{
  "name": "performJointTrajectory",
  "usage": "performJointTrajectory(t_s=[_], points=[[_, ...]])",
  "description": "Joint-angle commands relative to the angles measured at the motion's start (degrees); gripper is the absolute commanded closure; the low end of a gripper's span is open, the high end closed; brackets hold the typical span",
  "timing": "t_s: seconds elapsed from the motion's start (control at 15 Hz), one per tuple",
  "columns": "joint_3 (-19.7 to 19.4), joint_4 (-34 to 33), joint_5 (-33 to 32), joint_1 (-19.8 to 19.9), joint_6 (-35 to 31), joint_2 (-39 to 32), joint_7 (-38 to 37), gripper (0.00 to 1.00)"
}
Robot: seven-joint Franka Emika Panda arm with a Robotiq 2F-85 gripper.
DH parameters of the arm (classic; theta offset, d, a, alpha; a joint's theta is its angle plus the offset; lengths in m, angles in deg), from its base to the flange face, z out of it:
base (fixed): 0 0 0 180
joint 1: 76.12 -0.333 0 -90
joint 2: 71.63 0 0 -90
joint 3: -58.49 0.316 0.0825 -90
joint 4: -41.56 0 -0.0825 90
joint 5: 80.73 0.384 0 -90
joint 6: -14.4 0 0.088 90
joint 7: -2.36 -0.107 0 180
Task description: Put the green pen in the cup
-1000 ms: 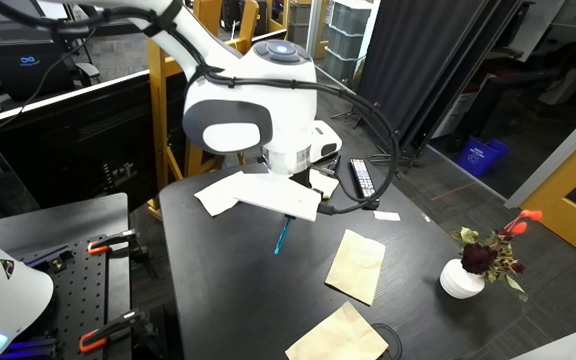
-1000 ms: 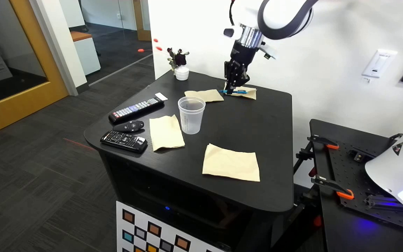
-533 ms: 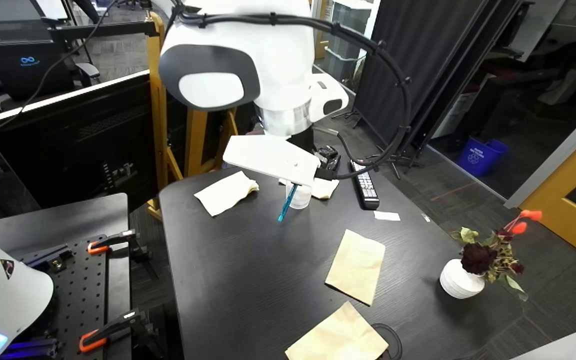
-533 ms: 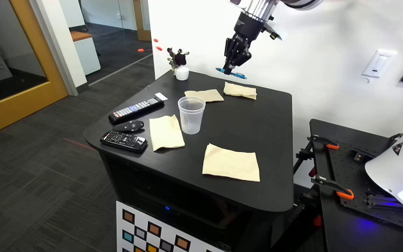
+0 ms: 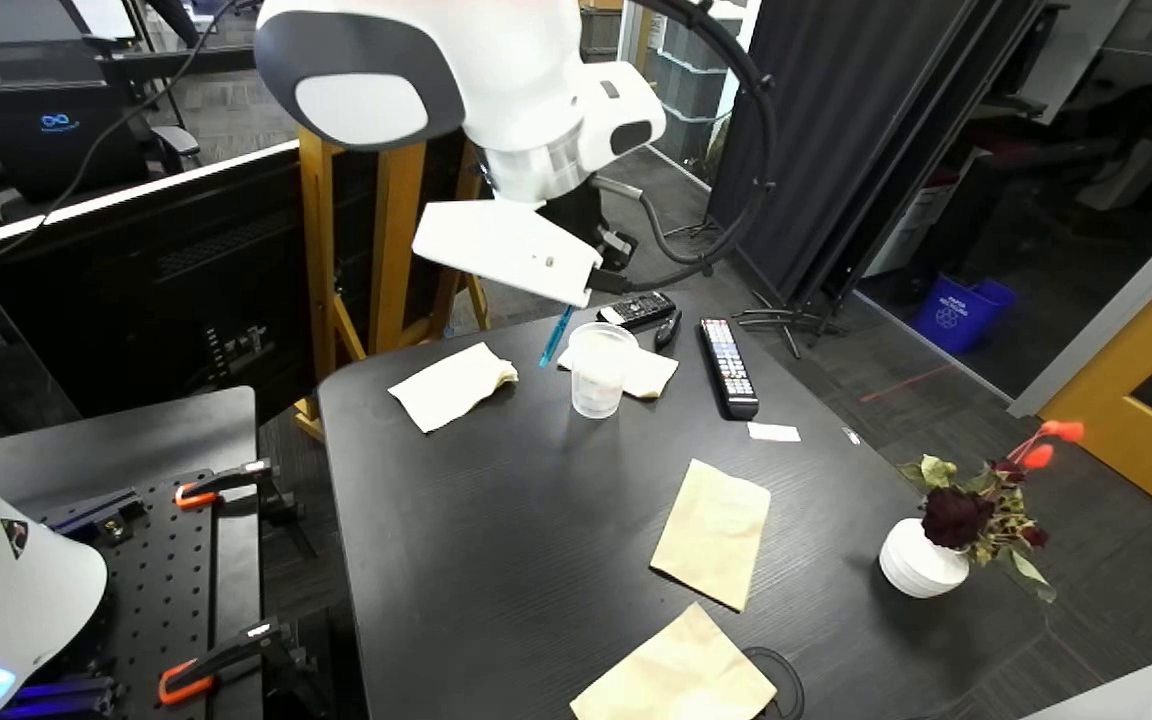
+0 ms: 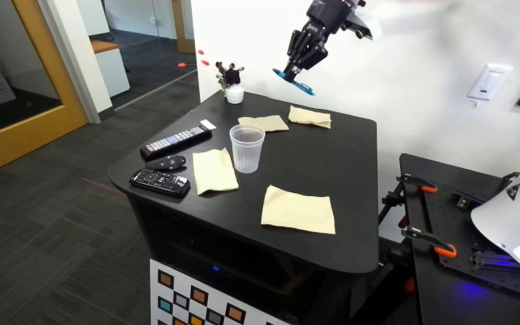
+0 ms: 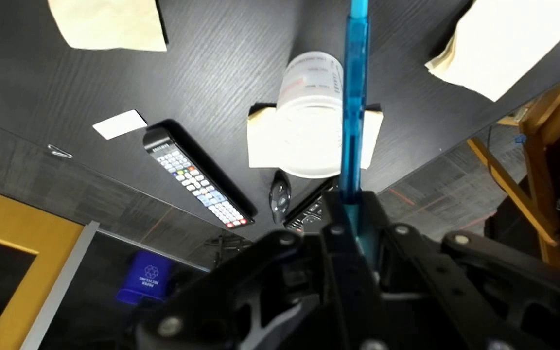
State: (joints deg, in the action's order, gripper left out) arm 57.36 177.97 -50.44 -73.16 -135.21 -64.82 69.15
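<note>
The green pen, slim and teal, is held in my gripper above the table; in an exterior view the pen (image 6: 304, 87) is tilted, right end lower. My gripper (image 6: 292, 74) is shut on its middle part; the gripper also shows in the wrist view (image 7: 352, 205). There the pen (image 7: 355, 97) points up out of the fingers and crosses the cup's right edge. The translucent cup (image 6: 246, 151) stands upright on the table and looks empty; the cup also shows in an exterior view (image 5: 598, 375) and the wrist view (image 7: 309, 136). The pen is apart from it.
Several remotes, among them a long one (image 6: 176, 141) and a short one (image 6: 160, 182), lie near the cup. Several tan paper sheets lie around, one beside the cup (image 6: 215, 171), one near the table's front edge (image 6: 298, 210). A white flower pot (image 6: 234, 95) stands at the far corner.
My gripper has risen from the table with the pen in it, and the pen has tilted. In an exterior view the arm moved up and left, uncovering the cup.
</note>
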Motion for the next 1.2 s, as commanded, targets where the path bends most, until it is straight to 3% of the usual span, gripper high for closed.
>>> performJointTrajectory(t_s=[0.0, 0.27, 0.33, 0.6, 0.67, 1.13], points=[[-1.9, 2.4, 6.7, -4.0, -1.4, 3.4, 3.9, 0.97], [-1.9, 2.9, 13.7, -6.8, -1.5, 4.4, 9.1, 0.97], [-1.8, 1.3, 10.8, -5.8, -0.5, 2.6, 6.5, 0.88], [-1.7, 1.5, 11.8, -6.5, -0.5, 2.9, 7.1, 0.88], [-1.7, 1.5, 11.8, -6.5, -0.5, 2.9, 7.1, 0.97], [-4.9, -2.1, 47.3, -12.2, -1.6, 1.9, 35.5, 0.97]])
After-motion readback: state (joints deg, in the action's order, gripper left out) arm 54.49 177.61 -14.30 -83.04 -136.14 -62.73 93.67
